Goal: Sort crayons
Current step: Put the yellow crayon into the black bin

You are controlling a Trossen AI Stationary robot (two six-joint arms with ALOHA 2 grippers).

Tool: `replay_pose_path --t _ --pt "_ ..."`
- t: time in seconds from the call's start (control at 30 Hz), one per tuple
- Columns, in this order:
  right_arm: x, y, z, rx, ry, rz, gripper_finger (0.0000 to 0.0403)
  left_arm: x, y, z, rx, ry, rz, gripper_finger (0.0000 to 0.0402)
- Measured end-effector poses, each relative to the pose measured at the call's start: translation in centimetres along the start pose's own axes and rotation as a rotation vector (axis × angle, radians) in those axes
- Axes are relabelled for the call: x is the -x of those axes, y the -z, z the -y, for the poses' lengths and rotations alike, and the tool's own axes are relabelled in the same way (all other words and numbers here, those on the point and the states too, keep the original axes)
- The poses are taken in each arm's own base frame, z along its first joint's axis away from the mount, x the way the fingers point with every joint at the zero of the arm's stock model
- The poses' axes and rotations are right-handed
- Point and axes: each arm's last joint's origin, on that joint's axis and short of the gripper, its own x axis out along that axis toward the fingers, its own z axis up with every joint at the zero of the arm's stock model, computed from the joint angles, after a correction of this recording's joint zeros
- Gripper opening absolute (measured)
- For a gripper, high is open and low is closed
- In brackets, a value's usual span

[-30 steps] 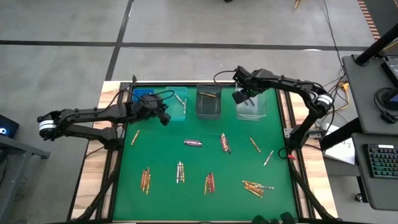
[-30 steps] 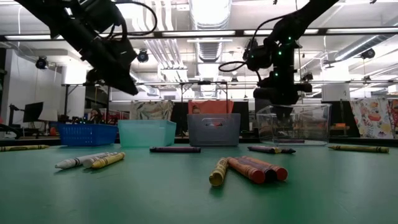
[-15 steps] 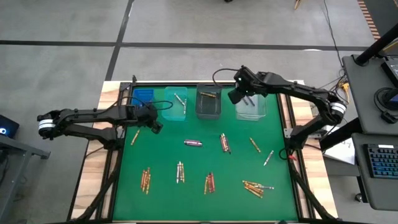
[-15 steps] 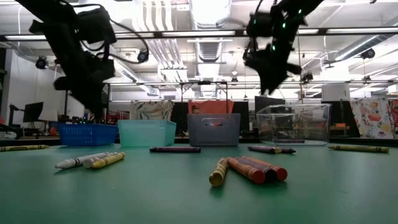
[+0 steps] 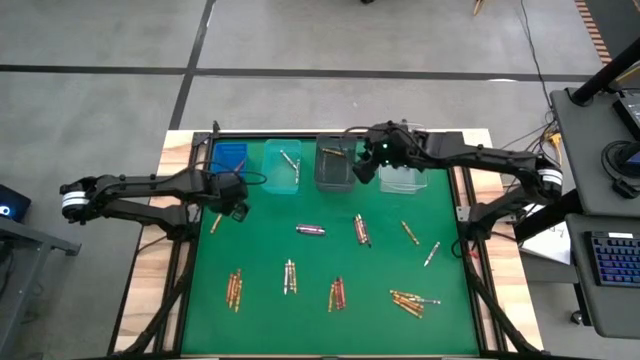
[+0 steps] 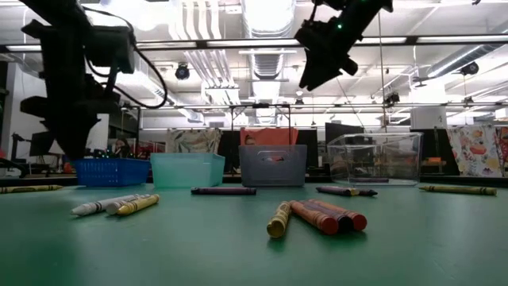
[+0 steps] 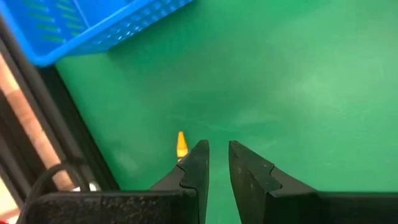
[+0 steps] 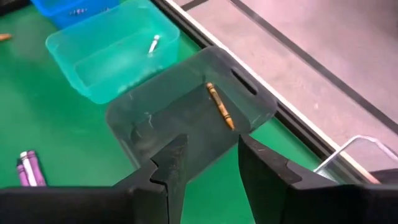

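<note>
Both arms have shifted: right hand (image 5: 368, 166), open and empty, now hangs over the grey bin (image 5: 335, 165); left hand (image 5: 236, 207), nearly closed, descends beside the blue bin (image 5: 229, 156) toward an orange crayon (image 7: 181, 144).

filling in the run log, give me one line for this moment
left gripper: narrow gap, empty, over mat by gold crayon | right gripper: open, empty, above grey bin | loose crayons: unsorted

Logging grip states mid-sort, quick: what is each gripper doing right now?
Left gripper: jaws narrowly apart, holding nothing, above the mat beside a gold-orange crayon.
Right gripper: open, empty, over the grey bin.
</note>
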Motion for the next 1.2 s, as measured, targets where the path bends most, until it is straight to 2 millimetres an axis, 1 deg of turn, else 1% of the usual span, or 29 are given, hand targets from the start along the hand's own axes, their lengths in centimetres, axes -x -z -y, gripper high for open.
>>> replay_pose_path --t 0.2,0.3,0.47,0.6,0.87,1.2 --pt "-0.7 0.3 -0.4 0.011 0.000 -0.021 0.0123 -0.2 0.4 -0.3 0.040 -0.033 -0.027 0.0050" --pt "-0.8 0.3 -0.4 0.012 0.001 -0.026 0.0124 -0.5 0.6 -0.4 0.048 -0.040 -0.039 0.0064" --pt "-0.9 0.3 -0.4 0.013 0.002 -0.028 0.0129 -1.6 1.4 -0.8 0.068 -0.065 -0.084 0.0091" --pt "-0.9 0.3 -0.4 0.012 0.002 -0.028 0.0128 -2.1 1.5 -0.8 0.070 -0.058 -0.077 0.0107" --pt "-0.9 0.3 -0.4 0.012 0.002 -0.028 0.0123 -2.8 1.8 -0.9 0.070 -0.056 -0.074 0.0109" --pt "-0.9 0.3 -0.4 0.011 0.001 -0.026 0.0130 -3.9 2.3 -1.1 0.073 -0.058 -0.066 0.0109"
